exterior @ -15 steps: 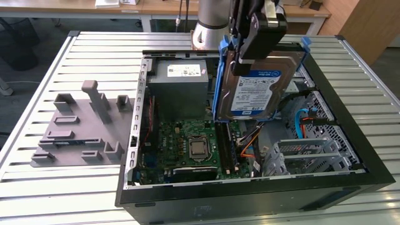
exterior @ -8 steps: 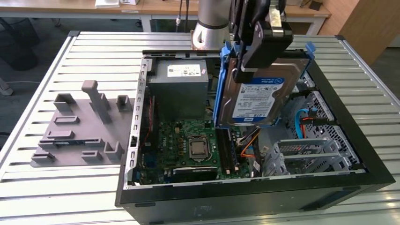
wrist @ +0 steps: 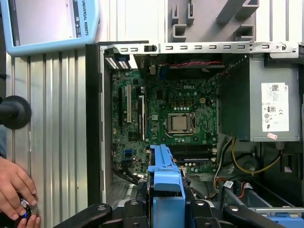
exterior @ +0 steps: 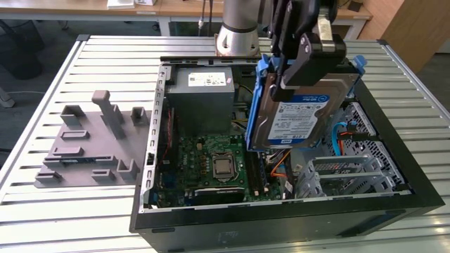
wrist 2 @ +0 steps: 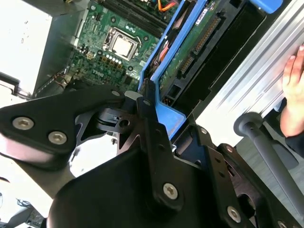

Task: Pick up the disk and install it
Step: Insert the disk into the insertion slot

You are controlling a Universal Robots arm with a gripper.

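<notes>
The disk [exterior: 301, 118], a silver hard drive with a white-and-blue label and a blue plastic frame, hangs on edge, tilted, above the open computer case [exterior: 281, 227]. My gripper [exterior: 299, 71] is shut on its upper end, black fingers clamping the blue frame. The disk's lower end is over the motherboard [exterior: 211, 158] and the drive cage [exterior: 348, 174]. In the second wrist view the disk's blue frame [wrist 2: 164, 116] runs between the fingers. In the first wrist view the blue frame [wrist: 164, 187] sits between the fingers, above the motherboard [wrist: 175, 118].
A grey power supply box [exterior: 200, 89] stands at the case's back. A grey fixture plate [exterior: 91, 142] lies on the slatted table [exterior: 70, 221] at the exterior view's left. A person's hand [wrist: 14, 185] rests beside the case, near a pendant [wrist: 47, 23].
</notes>
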